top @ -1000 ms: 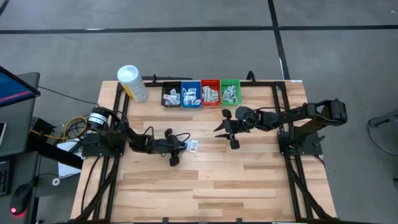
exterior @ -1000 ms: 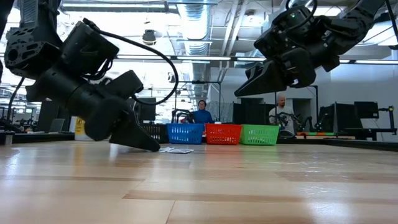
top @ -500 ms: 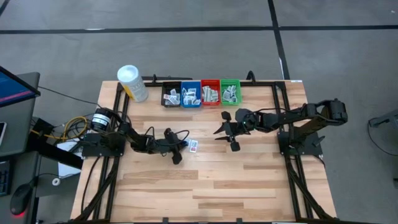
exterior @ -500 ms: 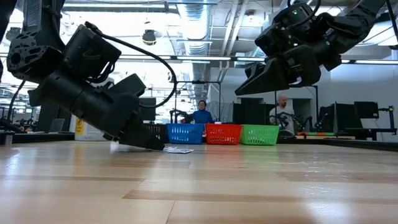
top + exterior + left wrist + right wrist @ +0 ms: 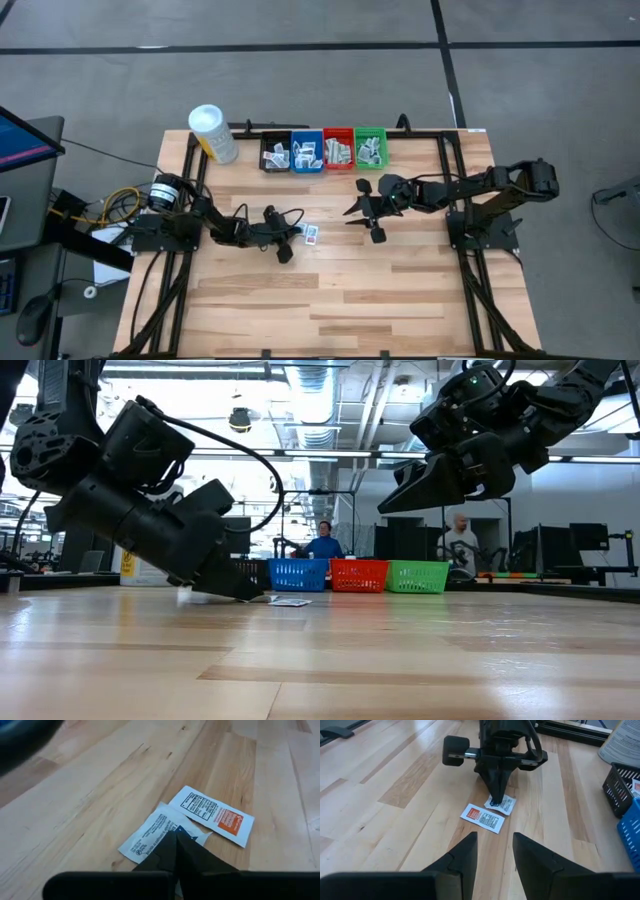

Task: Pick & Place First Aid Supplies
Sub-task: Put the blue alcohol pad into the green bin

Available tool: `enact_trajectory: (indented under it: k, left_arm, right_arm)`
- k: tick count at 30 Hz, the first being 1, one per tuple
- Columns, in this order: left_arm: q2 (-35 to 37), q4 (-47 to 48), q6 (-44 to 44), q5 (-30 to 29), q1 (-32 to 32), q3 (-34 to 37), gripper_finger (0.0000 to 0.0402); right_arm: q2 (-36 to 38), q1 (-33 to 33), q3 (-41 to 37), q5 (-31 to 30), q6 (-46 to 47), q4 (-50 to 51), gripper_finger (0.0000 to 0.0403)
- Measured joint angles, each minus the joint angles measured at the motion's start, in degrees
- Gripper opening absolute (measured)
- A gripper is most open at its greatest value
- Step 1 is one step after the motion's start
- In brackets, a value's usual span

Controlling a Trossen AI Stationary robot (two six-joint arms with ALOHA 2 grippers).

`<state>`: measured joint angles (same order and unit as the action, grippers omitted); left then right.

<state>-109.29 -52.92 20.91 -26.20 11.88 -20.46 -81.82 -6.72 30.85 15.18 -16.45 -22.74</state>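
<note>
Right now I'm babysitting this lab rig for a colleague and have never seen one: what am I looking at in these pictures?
Two dark robot arms work at a wooden table. One picture looks straight down, one looks level across the tabletop, and two come from cameras on the arms' wrists. The left gripper is down at the table, its fingers shut on a white-and-blue packet. A second packet with an orange mark lies beside it, touching. The right gripper hangs open above the table. Four small bins of packets line the far edge, next to a white-capped yellow container.
</note>
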Motion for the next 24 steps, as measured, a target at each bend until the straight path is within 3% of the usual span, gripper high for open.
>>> enact_trajectory:
  k: [6,17,24]
  left_arm:
    - [-0.39,-4.41,-4.61,-0.32,0.22,-0.78,0.0004]
    - [-0.47,-4.7,-15.72,0.26,2.9,-9.11,0.0004]
    - [-0.38,-5.07,-16.24,-0.17,2.8,-9.82,0.0005]
  right_arm:
    - [0.0,0.0,0.0,0.0,0.0,0.0,0.0118]
    - [0.0,0.0,0.0,0.0,0.01,0.21,0.0118]
    - [0.0,0.0,0.0,0.0,0.0,0.2,0.0118]
